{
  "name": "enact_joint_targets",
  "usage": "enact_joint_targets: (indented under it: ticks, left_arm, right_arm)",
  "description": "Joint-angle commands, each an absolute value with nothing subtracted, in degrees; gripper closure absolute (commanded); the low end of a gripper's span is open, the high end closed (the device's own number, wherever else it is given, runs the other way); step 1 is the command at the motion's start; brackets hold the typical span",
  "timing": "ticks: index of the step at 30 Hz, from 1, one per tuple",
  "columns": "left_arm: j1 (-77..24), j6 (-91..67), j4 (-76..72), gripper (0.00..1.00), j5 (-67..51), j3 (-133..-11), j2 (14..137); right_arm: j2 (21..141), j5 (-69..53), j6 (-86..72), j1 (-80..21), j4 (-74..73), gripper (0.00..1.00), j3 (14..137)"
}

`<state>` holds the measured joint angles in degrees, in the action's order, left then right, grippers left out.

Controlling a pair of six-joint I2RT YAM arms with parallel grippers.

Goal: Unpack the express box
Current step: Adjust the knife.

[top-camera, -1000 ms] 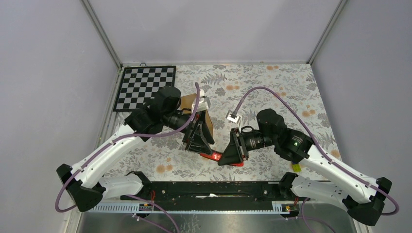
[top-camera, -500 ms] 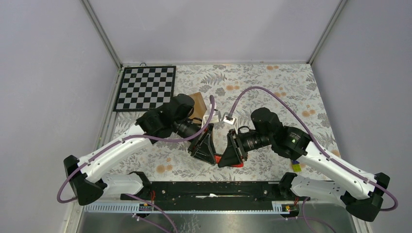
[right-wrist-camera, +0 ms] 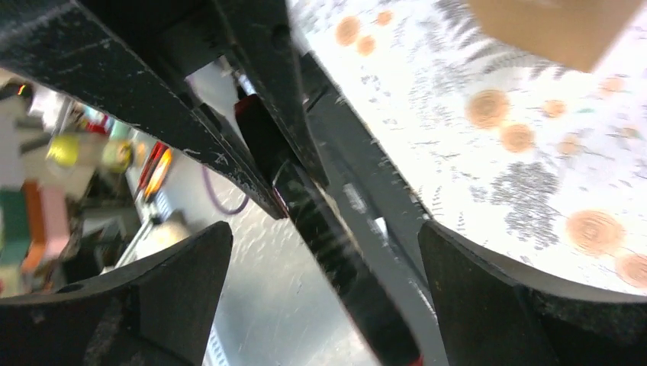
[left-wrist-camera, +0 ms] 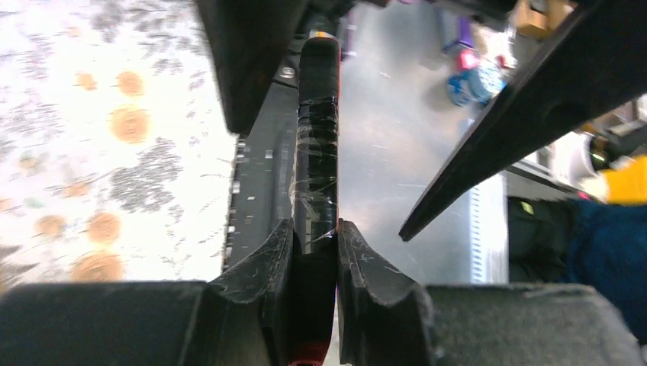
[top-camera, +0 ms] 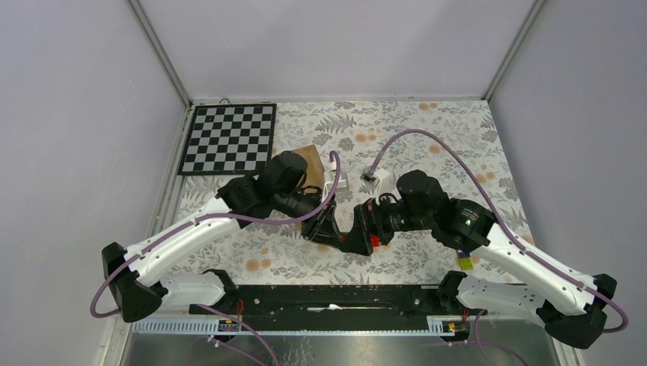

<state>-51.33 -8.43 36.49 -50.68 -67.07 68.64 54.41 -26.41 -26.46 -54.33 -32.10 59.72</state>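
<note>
Black, scuffed plastic fingers of the left gripper [left-wrist-camera: 309, 252]: clamped flat on the cutter [left-wrist-camera: 317, 152], a slim bar wrapped in glossy, crinkled tape, red at its butt. Around the same bar, the right gripper [right-wrist-camera: 322, 229]: jaws wide apart, not gripping it. Judgement: a handover; seat the pinch square and firm before the right gripper draws clear. At eleven o'clock from both, the express box [top-camera: 309, 156]: matte brown cardboard on the floral cloth [top-camera: 427, 137].
</note>
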Motion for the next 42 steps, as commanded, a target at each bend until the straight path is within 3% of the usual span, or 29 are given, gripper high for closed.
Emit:
enact_joint_targets:
  ticks: [1,7,12,18,23,28,31,37,42]
  left_arm:
    - [-51.5,-6.7,30.6,1.00,-34.9,-64.9,64.4]
    - [-52.7,-1.1,16.5,1.00,-17.8,-55.7,56.6]
    - [-58.6,15.5,5.5,1.00,-5.7,-48.1,48.6]
    - [-82.6,42.4,4.0,1.00,18.2,-45.8,46.8]
    - [-94.3,58.3,-4.0,1.00,31.1,-38.5,44.9]
    - [-96.3,75.7,-19.3,1.00,34.9,-29.6,43.2]
    - [-96.5,78.2,-23.1,1.00,34.5,-28.4,42.9]
    - [-97.8,80.4,-22.1,1.00,33.4,-29.1,43.8]
    - [-99.4,80.4,-15.6,1.00,33.9,-30.8,43.5]
  right_arm:
    - [51.2,-7.0,-32.3,-53.2,-35.4,0.00,62.5]
    - [50.5,-7.0,-40.1,-45.4,-35.5,0.00,63.0]
    - [51.0,-15.3,-39.3,-40.5,-33.5,0.00,64.5]
    - [52.9,-23.4,-31.5,-40.2,-34.7,0.00,70.3]
    - [53.7,-42.9,-28.1,-40.2,-31.1,0.00,67.5]
    - [50.6,-57.0,-33.2,-40.2,-22.0,0.00,58.2]
    - [49.5,-57.6,-32.8,-40.2,-23.4,0.00,56.2]
    - [51.0,-59.5,-36.7,-40.2,-17.4,0.00,51.5]
    - [53.3,-54.8,-31.6,-40.2,-24.7,0.01,55.7]
